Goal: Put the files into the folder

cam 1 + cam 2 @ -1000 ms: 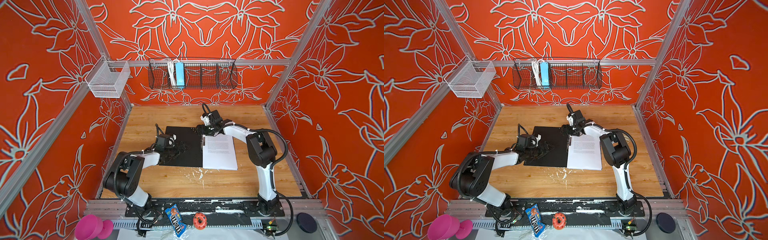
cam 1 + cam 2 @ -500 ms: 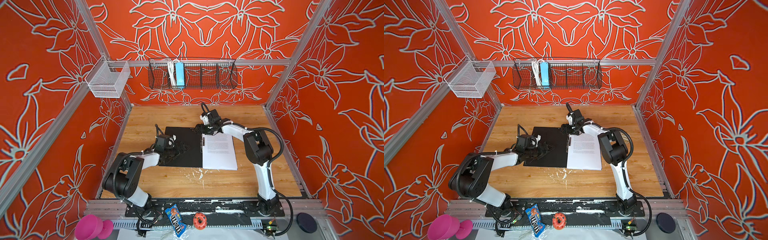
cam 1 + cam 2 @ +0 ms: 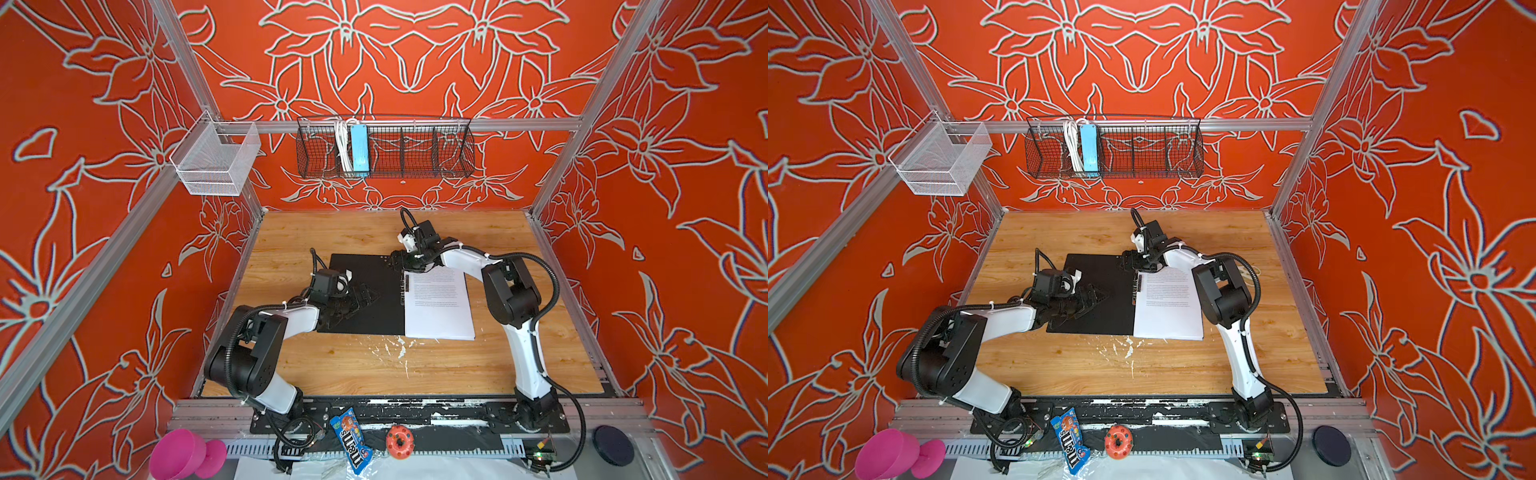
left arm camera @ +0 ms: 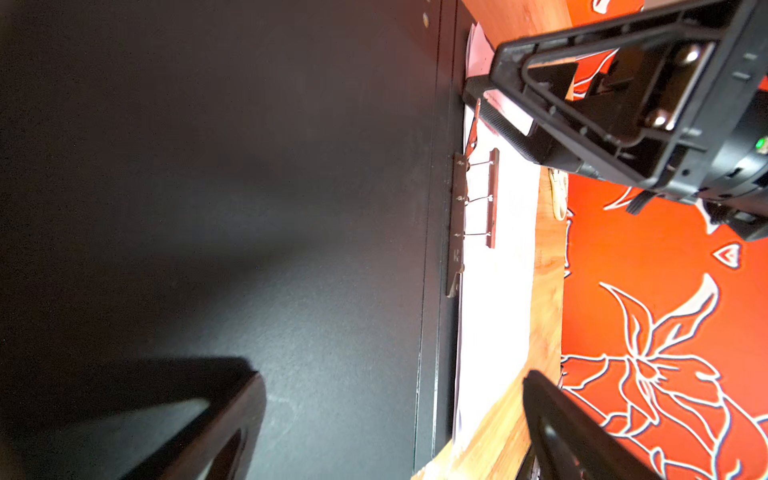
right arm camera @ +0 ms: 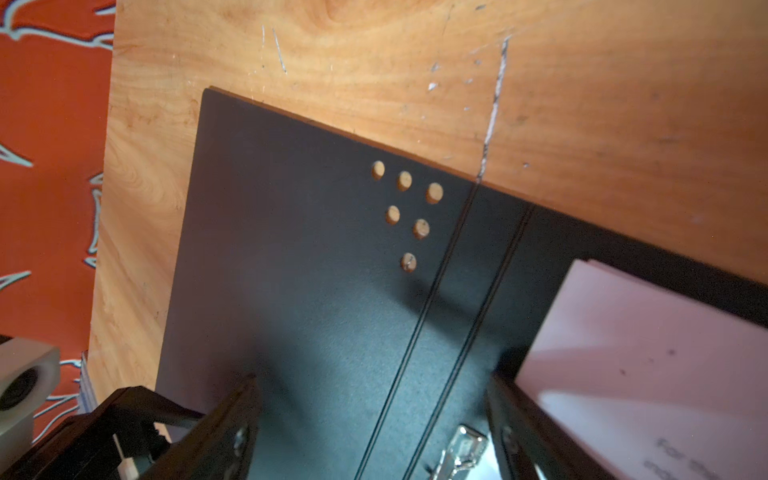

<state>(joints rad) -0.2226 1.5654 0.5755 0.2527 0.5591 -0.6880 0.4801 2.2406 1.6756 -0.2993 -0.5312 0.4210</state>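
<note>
Orange flower-patterned walls [image 3: 415, 62] enclose a wooden tabletop [image 3: 374, 365]; a black wire basket [image 3: 415, 160] hangs at the back.

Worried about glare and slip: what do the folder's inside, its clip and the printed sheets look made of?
Folder inside: matte black card or thin plastic, finely grained, no glare. Clip: probably metal, thin wire prongs glinting. Printed sheets: plain white paper, matte, edges stacked thin.
</note>
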